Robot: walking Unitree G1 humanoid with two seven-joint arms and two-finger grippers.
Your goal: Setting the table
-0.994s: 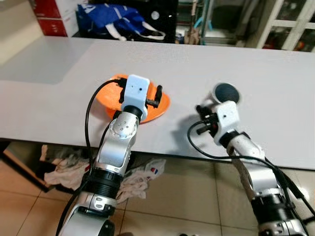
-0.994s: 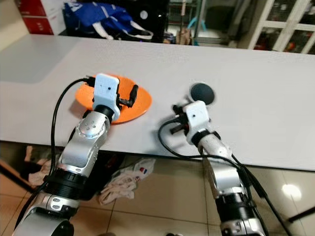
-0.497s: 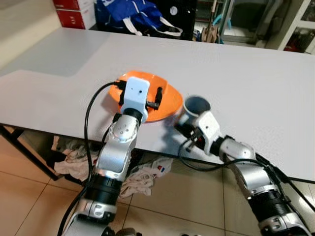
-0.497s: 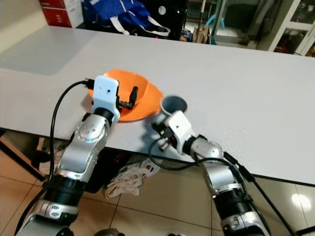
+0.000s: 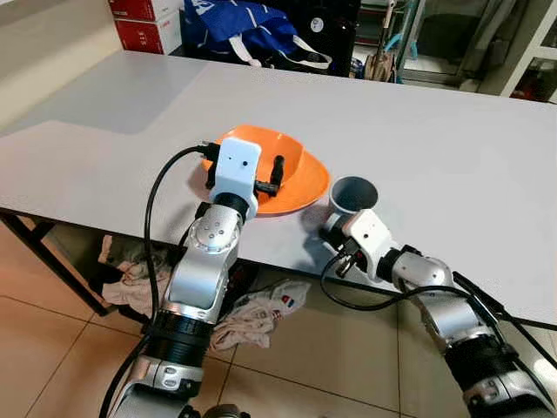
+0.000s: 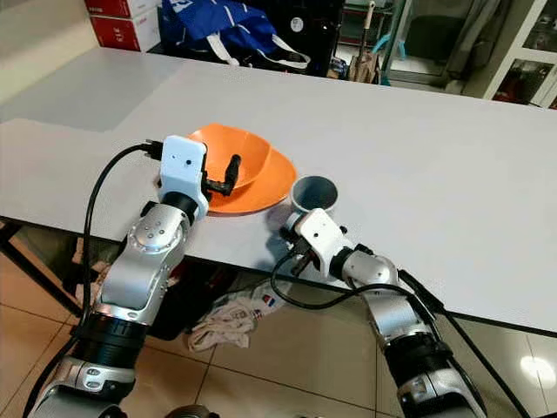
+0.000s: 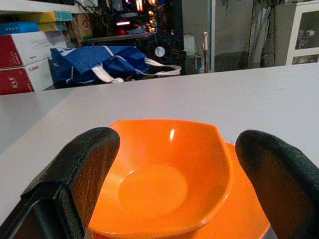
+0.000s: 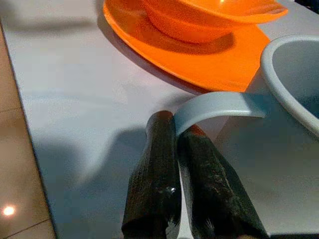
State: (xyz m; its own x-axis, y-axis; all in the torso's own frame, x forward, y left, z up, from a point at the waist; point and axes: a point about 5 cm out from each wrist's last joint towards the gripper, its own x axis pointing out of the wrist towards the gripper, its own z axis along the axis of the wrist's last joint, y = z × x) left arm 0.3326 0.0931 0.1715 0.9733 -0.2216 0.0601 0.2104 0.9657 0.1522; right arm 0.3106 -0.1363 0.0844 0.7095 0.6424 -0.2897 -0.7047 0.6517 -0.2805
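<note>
Across the room behind our long grey table (image 5: 452, 148) we see a blue bag (image 5: 239, 26) with white straps, red and white boxes (image 5: 144, 17) and white-framed glass doors. Below the near edge of the table, crumpled cloths (image 5: 252, 313) lie on the tan tiled floor.

Near that edge sits an orange bowl (image 7: 164, 174) on an orange plate (image 8: 199, 59). Our left gripper (image 7: 174, 199) is at the bowl's near side with its two black fingers (image 7: 75, 184) spread wide, one on each side of the bowl in the left wrist view. They hold nothing, and we cannot tell whether the fingers touch the plate.

Just to the right of the plate stands a pale grey mug (image 5: 352, 193) with a dark blue-grey inside. It is upright on the table, very close to the plate's rim; whether they touch we cannot make out. Its handle (image 8: 219, 107) points toward the table's near edge.

Our right gripper (image 8: 192, 149) reaches in low from that edge. Its fingers (image 8: 152, 184) are pressed together with the tips right at the curved handle, and the handle's end goes down between them in the right wrist view, so we take it as pinched on the handle. The white wrist block (image 5: 370, 237) lies just over the table edge, with black cables (image 5: 348, 296) looping beneath it.
</note>
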